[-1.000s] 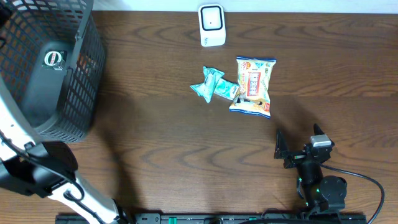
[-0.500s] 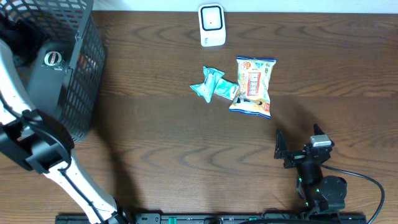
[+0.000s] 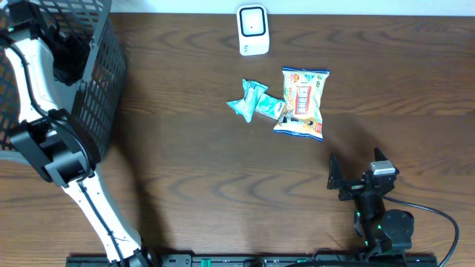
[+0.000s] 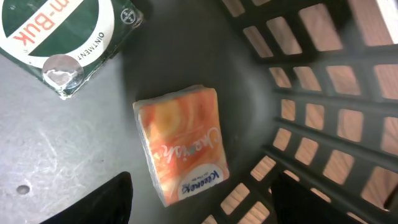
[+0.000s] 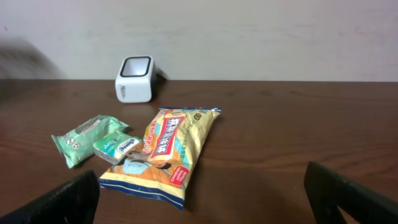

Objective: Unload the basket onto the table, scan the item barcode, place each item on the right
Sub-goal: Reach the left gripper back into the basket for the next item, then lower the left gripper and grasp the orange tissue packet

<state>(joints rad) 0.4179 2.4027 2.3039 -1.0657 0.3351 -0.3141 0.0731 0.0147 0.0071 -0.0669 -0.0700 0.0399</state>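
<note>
Two arms: L elbow-up, bent into basket (image 3: pixel 104 96), L claw (image 4: pixel 202 208) open over tissue pack (image 4: pixel 183 143); R claw (image 3: pixel 358 172) wide open.

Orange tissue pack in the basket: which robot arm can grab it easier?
Left, most likely. The left gripper hangs open inside the black mesh basket, right above the orange plastic-wrapped tissue pack. The right gripper, also open, sits far away across the brown wooden table.

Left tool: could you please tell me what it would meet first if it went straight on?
Most likely the orange tissue pack, lying on the basket floor ahead of the open left tool; nothing shows in between, though depth is unclear.
</note>
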